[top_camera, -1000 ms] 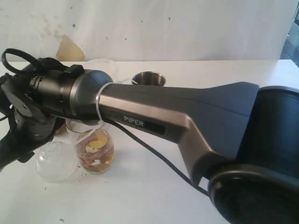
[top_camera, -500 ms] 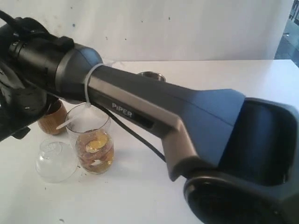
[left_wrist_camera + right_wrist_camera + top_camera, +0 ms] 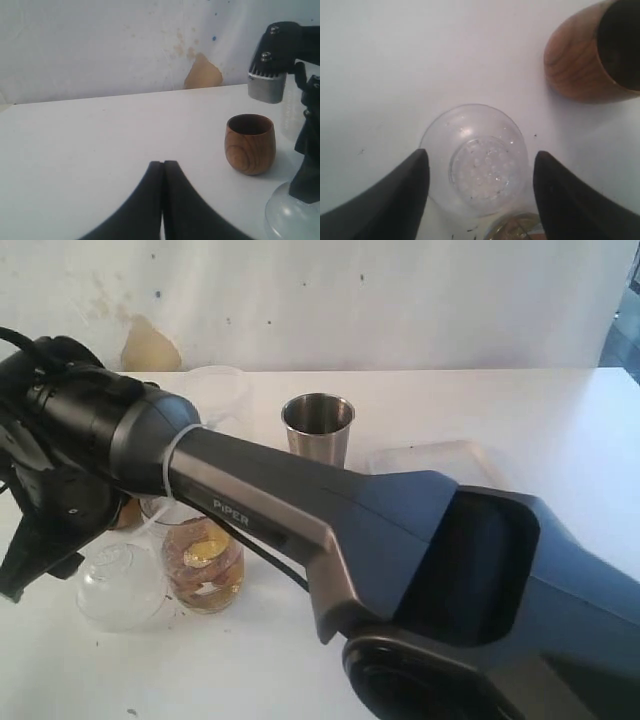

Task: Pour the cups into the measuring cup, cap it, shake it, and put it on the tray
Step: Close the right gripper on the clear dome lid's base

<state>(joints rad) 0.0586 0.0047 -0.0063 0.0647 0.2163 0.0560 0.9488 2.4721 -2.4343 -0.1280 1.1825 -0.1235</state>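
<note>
We hold the right gripper (image 3: 481,155) spread astride the clear dome-shaped plastic lid (image 3: 118,585), lower left, presumably to cap the loaded clear graduated plastic measuring cup (image 3: 205,565) just beside it; left gripper (image 3: 163,170) is pressed together, empty.

I'm looking at a white table (image 3: 560,410) that carries everything. On its left side stand the brown wooden cup (image 3: 250,145), the clear measuring cup (image 3: 205,565) with brownish and golden bits in its bottom, and a clear dome lid (image 3: 120,585) just beside it. Farther back stand the steel tumbler (image 3: 318,425) and a frosted cup (image 3: 220,390). The white tray (image 3: 440,452) lies flat to the right.
</note>
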